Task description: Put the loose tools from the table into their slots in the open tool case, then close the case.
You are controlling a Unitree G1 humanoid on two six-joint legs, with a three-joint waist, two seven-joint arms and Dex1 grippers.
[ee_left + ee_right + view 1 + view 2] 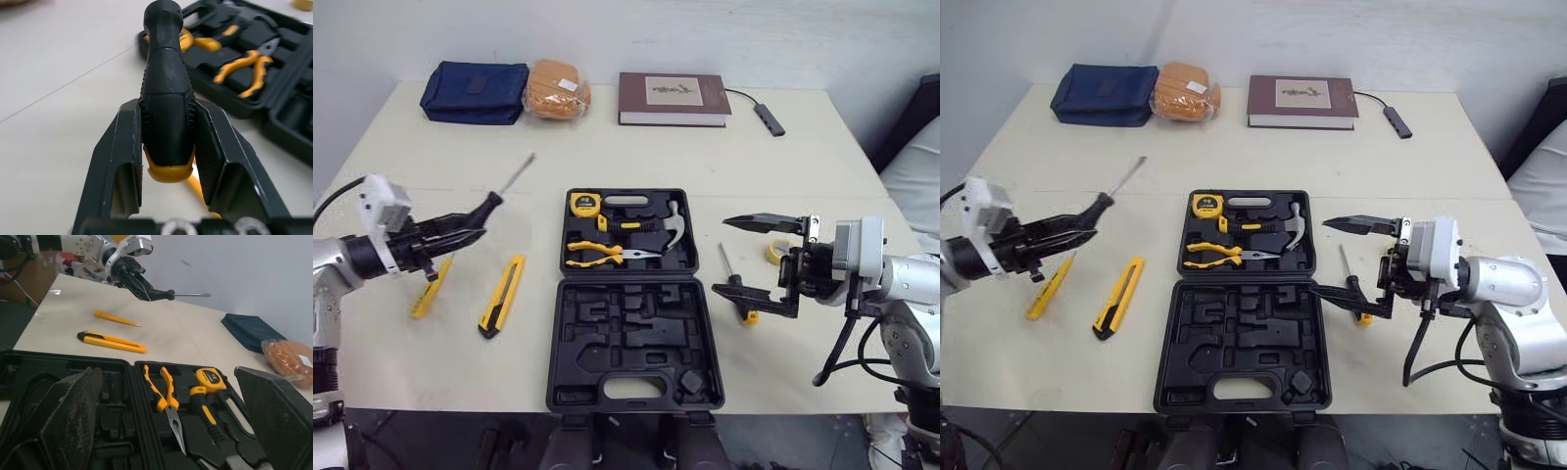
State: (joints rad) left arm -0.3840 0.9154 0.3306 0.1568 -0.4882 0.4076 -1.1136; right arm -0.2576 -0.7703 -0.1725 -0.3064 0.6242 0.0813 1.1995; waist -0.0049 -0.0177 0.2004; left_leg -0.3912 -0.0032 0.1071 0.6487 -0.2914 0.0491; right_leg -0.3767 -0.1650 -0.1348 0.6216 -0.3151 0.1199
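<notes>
Left eye view, case [634, 294]: open flat mid-table. The far half already holds the tape measure [584, 204], pliers [597, 255] and hammer [671, 227]; the near half's slots look empty.
Left eye view, left gripper [478, 230]: clamped on the screwdriver [504, 191] by its handle, up off the table left of the case, blade pointing up and away.
Left eye view, loose stuff: knife [501, 296] and yellow pen tool [431, 289] lie left of the case. A small screwdriver [723, 259] sits just right of it, with a yellow roll [778, 252] nearby.
Right eye view, right gripper [1318, 257]: fingers spread wide with nothing in them, just right of the case over the small screwdriver.
Left wrist view: both fingers pinch the black handle near its yellow butt end, and the grip looks snug.
Right wrist view: big gap between the fingers, looking across the case at the pliers and tape measure.
Progress: I'd say not quite halfway. Three tools are slotted, one is in hand, a few are on the table, and the case is not closed yet.
</notes>
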